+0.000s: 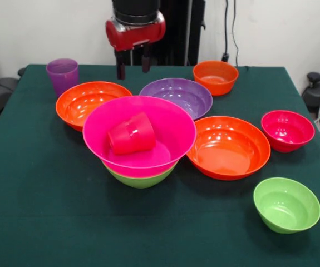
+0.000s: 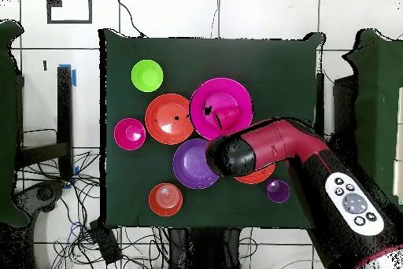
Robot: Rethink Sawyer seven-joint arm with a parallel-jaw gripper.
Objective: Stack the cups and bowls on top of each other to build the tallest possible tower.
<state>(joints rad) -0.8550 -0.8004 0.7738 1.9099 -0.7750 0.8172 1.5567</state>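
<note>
Front view: eight bowls and two cups sit on the dark green cloth-covered table (image 1: 32, 211). Near the middle is the tower (image 1: 139, 144): a wide hot pink bowl (image 1: 165, 125) nested in a lime green bowl (image 1: 140, 178), of which only the lower curve shows. A red-pink cup (image 1: 132, 134) lies on its side inside the pink bowl. Around it stand three orange bowls: a wide one (image 1: 229, 147) just beside the tower, another (image 1: 84, 103) behind it, and a small one (image 1: 216, 77) near the far edge. A shallow purple bowl (image 1: 182, 94) sits between them. A small red-pink bowl (image 1: 288, 130) and a small lime green bowl (image 1: 286, 204) stand apart toward one side edge. A translucent purple cup (image 1: 62, 75) stands upright near a far corner. All are glossy, round plastic. The gripper (image 1: 133, 68) hangs above the bowls behind the tower, its two dark fingers apart and holding nothing.

Overhead view: the red arm (image 2: 275, 146) covers most of one orange bowl, hides the gripper, and overlaps the purple bowl's rim. The green bowl under the pink one is hidden here.
</note>
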